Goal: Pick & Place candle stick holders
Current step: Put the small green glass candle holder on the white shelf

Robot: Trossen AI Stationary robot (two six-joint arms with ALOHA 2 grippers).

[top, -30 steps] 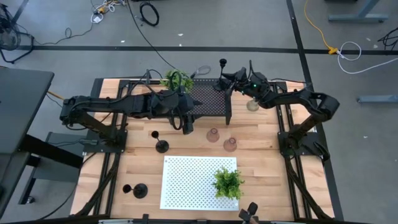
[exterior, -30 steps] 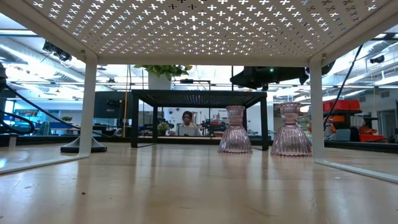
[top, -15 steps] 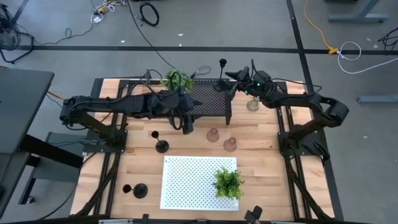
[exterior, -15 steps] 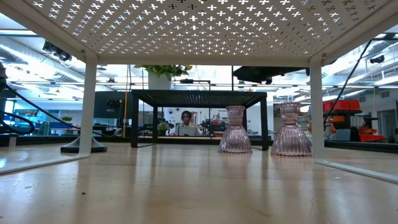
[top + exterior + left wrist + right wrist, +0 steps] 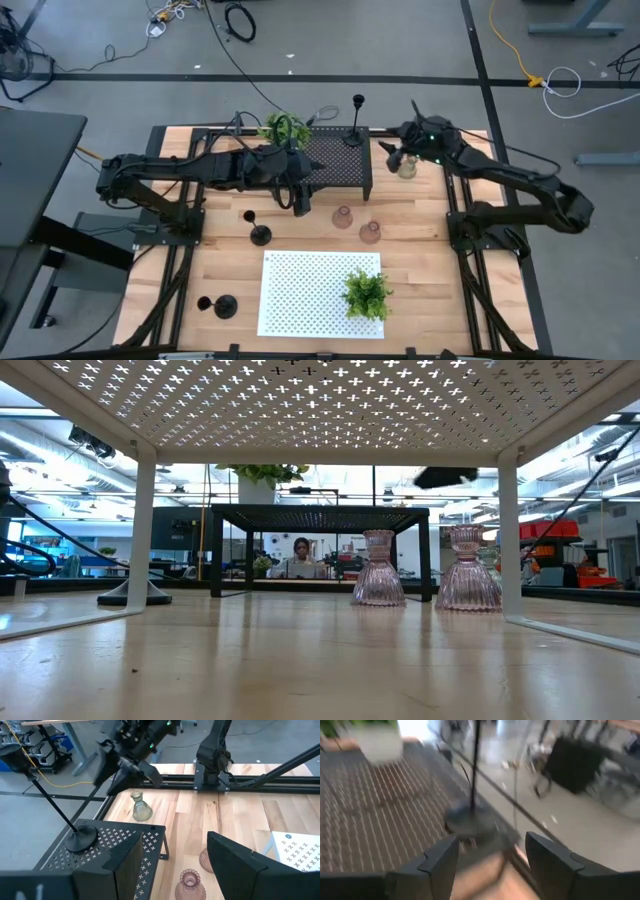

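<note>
1. Slim black candle holder (image 5: 357,128) is standing upright on the black mesh rack (image 5: 335,165), at its far edge.
2. Right gripper (image 5: 393,153) is hovering just beside the rack, fingers spread wide, holding nothing.
3. Left gripper (image 5: 301,203) is waiting at the rack's near edge, fingers parted, empty.
4. Retreat clear of the stem; avoid tipping it.

The left arm stretches from the worktop's left edge toward its middle, wrist bent downward, and its left gripper (image 5: 300,203) hangs with fingers (image 5: 240,862) parted and empty. The right arm reaches from the right edge toward the far edge. Its right gripper (image 5: 392,153) hovers with fingers (image 5: 550,857) spread wide, holding nothing.
</note>
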